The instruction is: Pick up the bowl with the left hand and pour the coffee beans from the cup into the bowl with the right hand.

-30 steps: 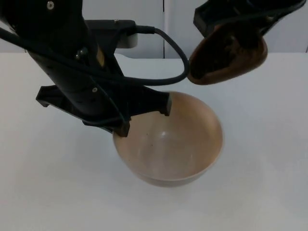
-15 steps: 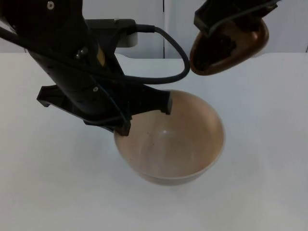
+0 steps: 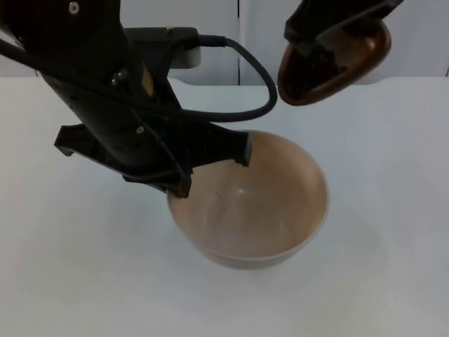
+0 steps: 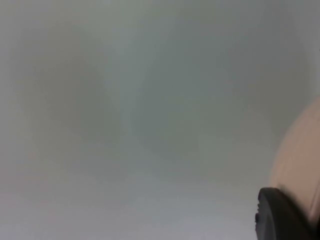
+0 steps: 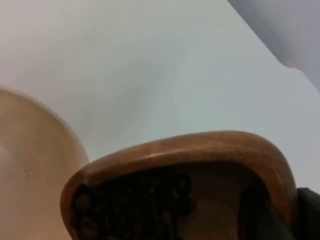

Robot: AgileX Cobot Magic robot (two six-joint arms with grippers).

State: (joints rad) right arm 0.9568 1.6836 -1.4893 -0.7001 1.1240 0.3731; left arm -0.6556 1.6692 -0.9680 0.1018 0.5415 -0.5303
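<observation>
Jaws: left gripper [image 3: 210, 168] clamps near rim of tan bowl [image 3: 259, 210], held just above white table [image 3: 393, 210]; right gripper [image 3: 337, 28] grips brown wooden cup [image 3: 333, 60], tilted, mouth toward bowl, up-right of it. Coffee beans [image 5: 135, 205] dark, piled at cup's lower lip. Vs 1.0 s ago: cup higher, bowl unmoved.

Bowl [image 3: 266, 210] far-left rim hidden under left gripper [image 3: 210, 165], finger grip on that rim not discernible, cup [image 3: 337, 60] upper part covered by right gripper [image 3: 337, 28] above the bowl, coffee beans [image 5: 130, 205] cut by frame edge, individual beans blurred.
</observation>
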